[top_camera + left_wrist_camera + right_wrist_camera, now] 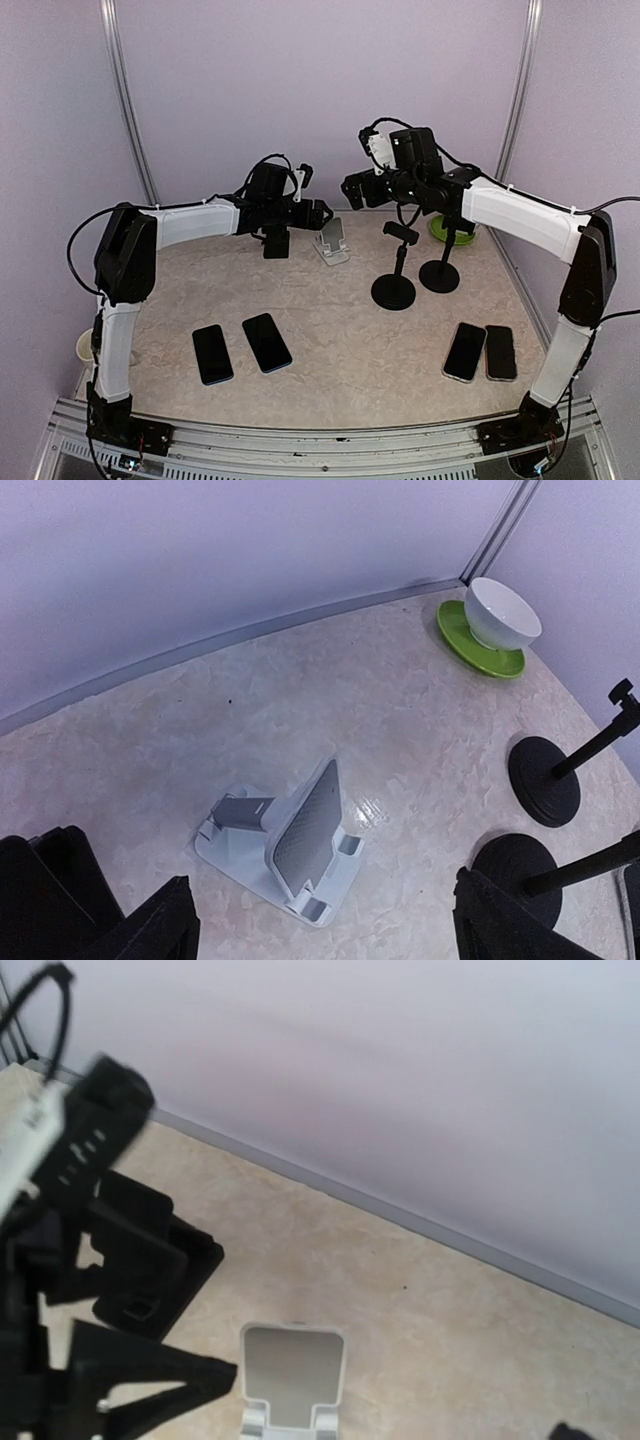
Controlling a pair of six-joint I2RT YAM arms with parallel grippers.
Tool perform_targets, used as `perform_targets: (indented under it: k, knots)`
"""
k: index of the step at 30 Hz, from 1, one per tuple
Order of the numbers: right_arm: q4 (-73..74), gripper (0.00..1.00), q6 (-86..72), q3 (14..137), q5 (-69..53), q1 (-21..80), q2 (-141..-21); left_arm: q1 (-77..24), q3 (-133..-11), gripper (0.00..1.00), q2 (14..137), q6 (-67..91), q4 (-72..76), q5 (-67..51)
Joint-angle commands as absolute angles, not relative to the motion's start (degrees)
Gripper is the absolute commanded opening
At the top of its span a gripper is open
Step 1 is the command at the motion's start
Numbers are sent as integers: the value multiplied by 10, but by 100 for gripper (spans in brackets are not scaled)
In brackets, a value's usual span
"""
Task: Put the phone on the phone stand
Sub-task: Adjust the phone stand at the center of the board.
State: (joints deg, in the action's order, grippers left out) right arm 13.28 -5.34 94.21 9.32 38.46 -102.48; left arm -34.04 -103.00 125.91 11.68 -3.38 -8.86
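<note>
The white plastic phone stand (333,243) sits near the far edge of the beige marbled table (340,330), about midway along it. Its sloped backrest is bare.

The left gripper (276,243) hangs just left of the stand. In the left wrist view its black fingers (140,925) stand far apart, one on each side of the stand, and grip nothing. The right gripper (358,188) hovers higher, above and slightly right of the stand. Its wrist view shows the left gripper (150,1370) at the lower left and only a sliver of the right gripper's own fingers at the lower right corner, so the jaws are spread wide and empty.

Four dark slab phones lie flat along the near edge, well apart from the stand and from both grippers. Two lie toward the near left corner, one (212,353) slightly apart from the other (267,342). The other two lie toward the near right corner, one (465,351) just beside the other (500,352).

Two black round-based pole stands, one (393,290) nearer than the other (440,275), rise to the right of the phone stand. In the far right corner a white bowl (503,612) rests on a green plate (480,662).
</note>
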Motion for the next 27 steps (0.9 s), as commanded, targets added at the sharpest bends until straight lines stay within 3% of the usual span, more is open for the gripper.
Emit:
perform_targets:
  k: [1, 8, 14, 27]
  knots:
    - [114, 100, -52, 921, 101, 382, -1001, -335, -1043, 83, 1301, 120, -22, -93]
    - [106, 100, -54, 909, 104, 382, -991, -323, -1117, 59, 1370, 114, -56, -99]
    - [102, 100, -56, 905, 104, 382, -988, -313, -1122, 29, 1382, 111, -51, -93]
    - [100, 100, -58, 910, 98, 382, -997, -304, -1148, 25, 1414, 105, -38, -109]
